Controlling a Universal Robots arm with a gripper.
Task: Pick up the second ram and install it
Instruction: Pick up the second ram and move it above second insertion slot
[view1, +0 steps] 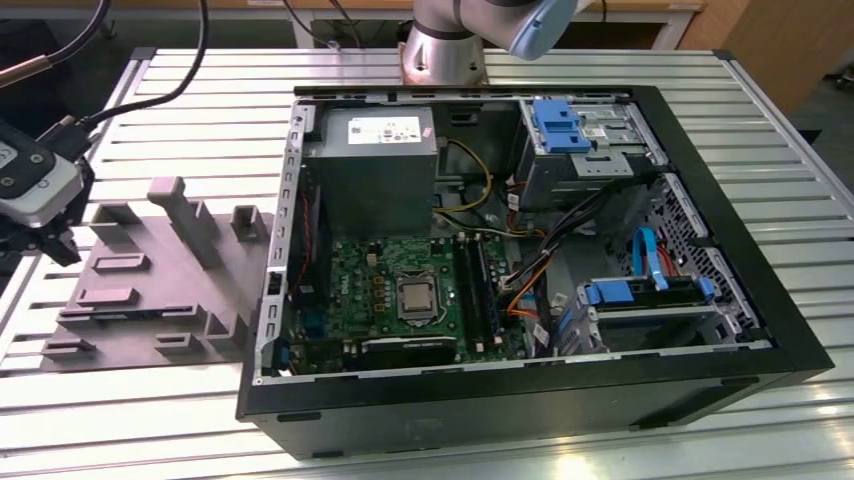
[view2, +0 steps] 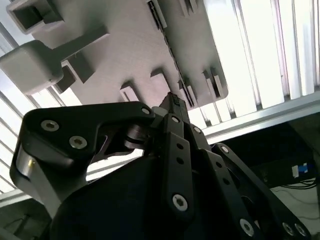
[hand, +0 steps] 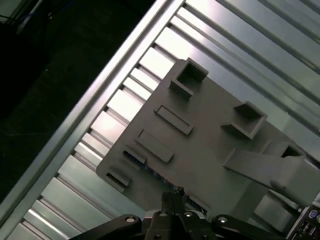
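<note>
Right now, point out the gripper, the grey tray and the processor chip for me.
gripper (view2: 172, 102): second wrist view, midway between its fingertips.
grey tray (view1: 158, 285): exterior view, a bare flat part of its base.
processor chip (view1: 418, 297): exterior view, middle of its silver top.

exterior view: high, well back, angled down over bench (view1: 134, 410) and open computer case (view1: 507, 395) | both wrist views: close, facing down past tool (view2: 172, 100) | shared by all: grey tray (view1: 134, 300)
</note>
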